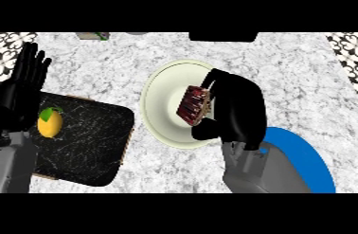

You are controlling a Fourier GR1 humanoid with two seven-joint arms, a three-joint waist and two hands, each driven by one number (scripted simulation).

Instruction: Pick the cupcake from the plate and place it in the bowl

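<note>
A: Where's the cupcake [194, 105]?
B: Over the cream bowl [162, 110], right hand [234, 110] curled round it. Left hand [24, 84], far left, fingers straight.
A: Risk?
B: Let go tilted, it might land on its side.

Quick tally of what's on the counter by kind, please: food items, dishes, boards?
Food: 2, the cupcake in the right hand and a lemon
Dishes: 2, a cream bowl and a blue plate
Boards: 1, a black cutting board
Total: 5
</note>
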